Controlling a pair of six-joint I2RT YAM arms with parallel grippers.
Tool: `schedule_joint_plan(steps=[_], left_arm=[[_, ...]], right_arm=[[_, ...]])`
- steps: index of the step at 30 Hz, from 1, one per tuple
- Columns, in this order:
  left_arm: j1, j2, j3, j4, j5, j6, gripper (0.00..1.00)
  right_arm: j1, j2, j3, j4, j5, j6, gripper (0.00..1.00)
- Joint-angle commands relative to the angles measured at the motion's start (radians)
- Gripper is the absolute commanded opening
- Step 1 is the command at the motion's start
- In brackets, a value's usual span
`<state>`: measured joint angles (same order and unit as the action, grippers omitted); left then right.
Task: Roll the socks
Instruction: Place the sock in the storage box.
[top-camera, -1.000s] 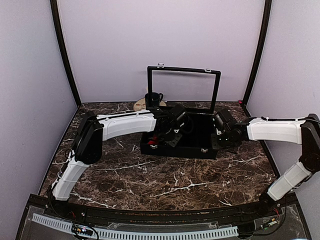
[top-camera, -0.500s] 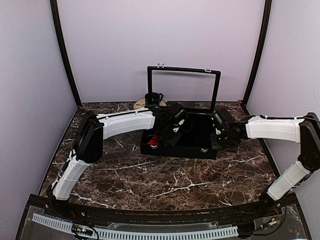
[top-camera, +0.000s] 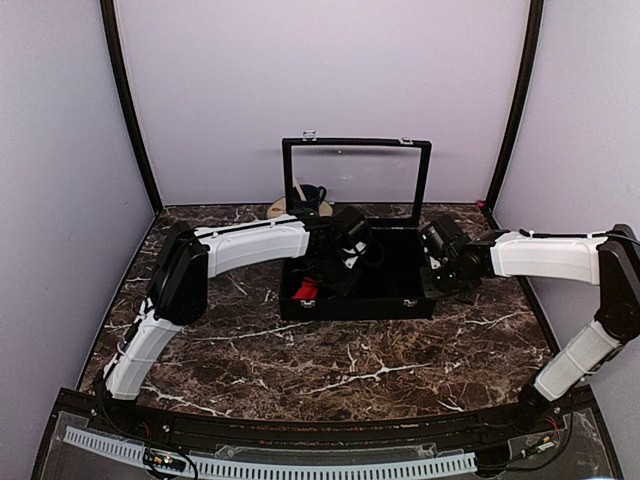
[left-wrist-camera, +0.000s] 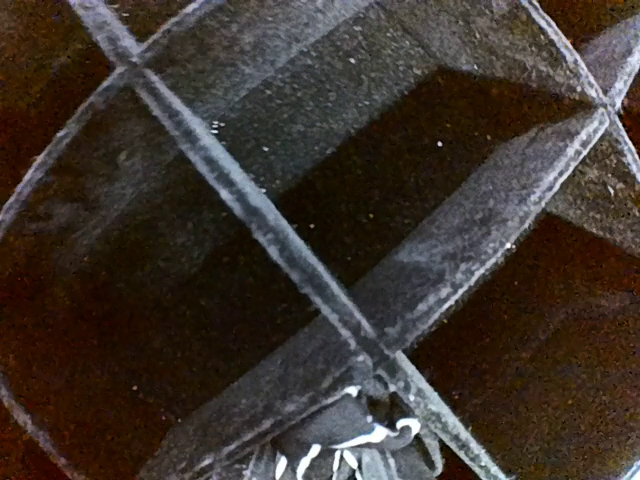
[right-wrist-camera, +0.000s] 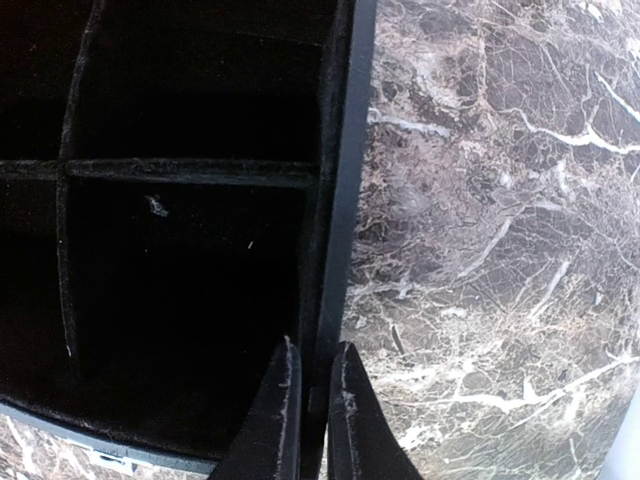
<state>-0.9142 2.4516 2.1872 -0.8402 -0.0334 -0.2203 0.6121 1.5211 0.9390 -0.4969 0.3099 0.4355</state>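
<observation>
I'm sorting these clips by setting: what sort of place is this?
Probably a robotics lab test cell, not a home: plain lilac walls enclose a marble-patterned table, with the left arm and right arm bolted at its near edge.

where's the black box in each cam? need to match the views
Top external: black box mid-frame, its lid upright behind it.
Left wrist: fills the frame; only its crossing dividers show.
Right wrist: left half of the frame; its right wall runs top to bottom, right pincer astride it.
Shared landmark: that right wall with the right pincer on it, for top and right wrist; the dividers for both wrist views.
</observation>
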Motion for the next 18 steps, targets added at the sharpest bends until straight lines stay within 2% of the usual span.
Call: schedule_joint_plan(steps=[1,18], left_arm=[[-0.058,0.073,-0.053,-0.146,0.125,0.002,0.32],[-0.052,-0.061,-0.084,-0.096,0.171,-0.032,0.33]], right_arm=[[0.015,0.047,-0.012,-0.042,-0.14,-0.083,0.0],[0.015,0.051,0.012,-0.04,-0.146,-0.084,0.0]])
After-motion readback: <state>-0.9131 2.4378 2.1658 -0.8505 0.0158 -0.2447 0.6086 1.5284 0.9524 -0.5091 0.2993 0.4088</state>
